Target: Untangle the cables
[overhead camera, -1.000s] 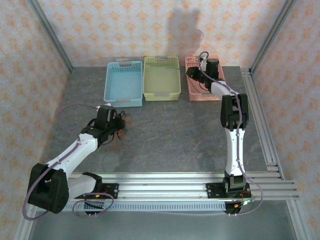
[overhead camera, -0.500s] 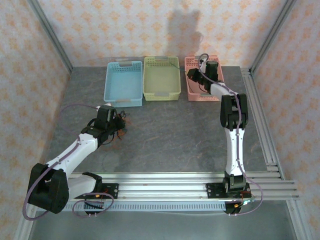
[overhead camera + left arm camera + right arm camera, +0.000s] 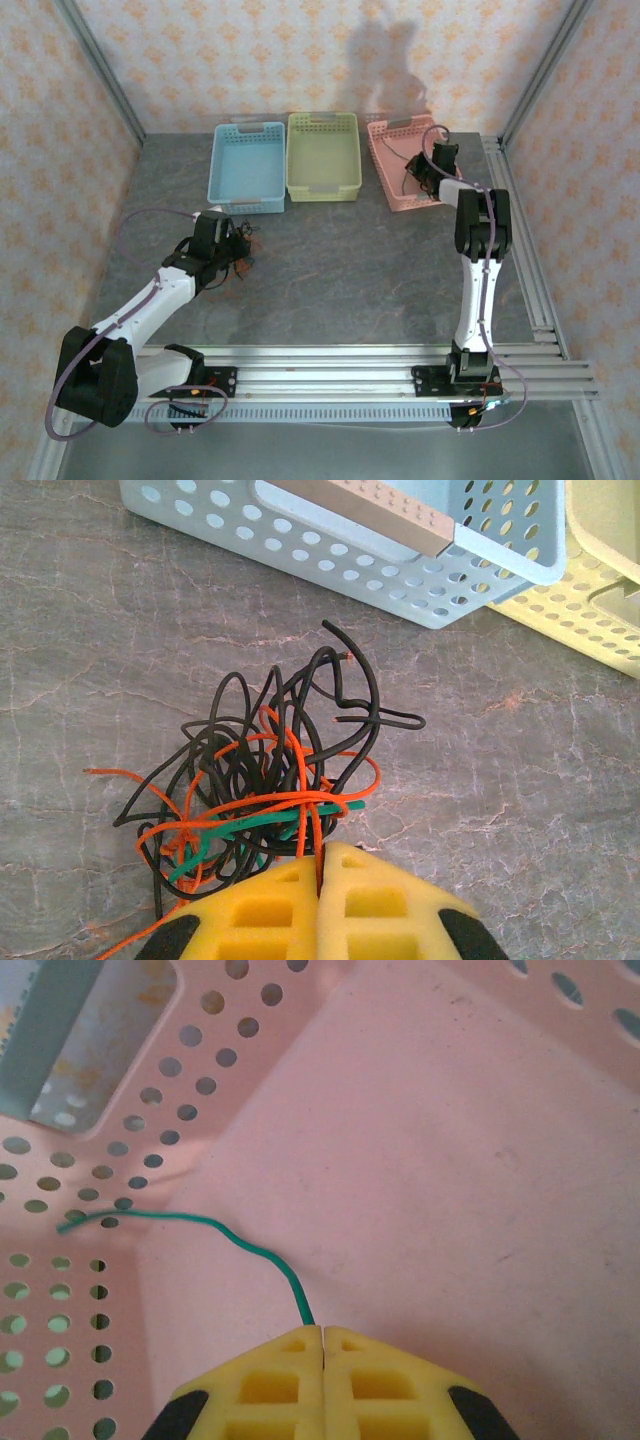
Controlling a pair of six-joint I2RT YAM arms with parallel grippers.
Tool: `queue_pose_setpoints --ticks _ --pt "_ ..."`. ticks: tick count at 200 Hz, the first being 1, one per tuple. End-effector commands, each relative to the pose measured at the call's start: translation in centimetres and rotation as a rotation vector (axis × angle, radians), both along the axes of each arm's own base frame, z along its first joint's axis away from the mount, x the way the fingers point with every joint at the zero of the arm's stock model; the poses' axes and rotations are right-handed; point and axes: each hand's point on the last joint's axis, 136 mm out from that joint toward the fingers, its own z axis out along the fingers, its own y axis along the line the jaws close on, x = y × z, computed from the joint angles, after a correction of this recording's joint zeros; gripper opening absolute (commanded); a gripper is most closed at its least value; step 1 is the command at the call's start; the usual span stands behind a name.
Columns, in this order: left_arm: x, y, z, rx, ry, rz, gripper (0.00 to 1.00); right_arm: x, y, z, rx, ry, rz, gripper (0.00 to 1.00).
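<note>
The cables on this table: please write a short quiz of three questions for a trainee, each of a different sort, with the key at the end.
1. True or false: the right gripper is shut on a single green wire inside the pink basket.
2. Choose one. The tangled bundle pinched by the left gripper lies:
A) on the table, beside the blue basket
B) inside the blue basket
C) in the pink basket
3. Fill in the missing word: most wires in the bundle are black, some are orange and one is ____.

Key: 1 true; 2 A; 3 green.
</note>
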Motion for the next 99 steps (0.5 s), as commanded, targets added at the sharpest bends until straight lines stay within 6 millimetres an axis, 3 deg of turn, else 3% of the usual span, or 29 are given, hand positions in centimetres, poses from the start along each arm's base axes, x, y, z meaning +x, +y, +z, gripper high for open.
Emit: queue_pose_setpoints --ticks 1,40,81,99 --pt "0.3 0.4 0.4 -0.008 -0.015 0.025 0.00 0.6 0.3 3.2 -0.017 -0.051 -0.011 0.00" --pt "0.3 0.4 0.3 -0.008 -0.013 0.024 0.00 0.8 1.4 5.4 0.008 -0.118 0.046 0.35" --pt "0.3 0.4 0.4 -0.008 -0.013 0.024 0.00 -0.5 1.4 11.6 -0.058 -0.232 0.037 0.43" --pt "0.3 0.4 0.4 -0.009 -0.015 0.024 0.00 -1.5 0.8 13.1 -0.073 -0.242 0.006 0.44"
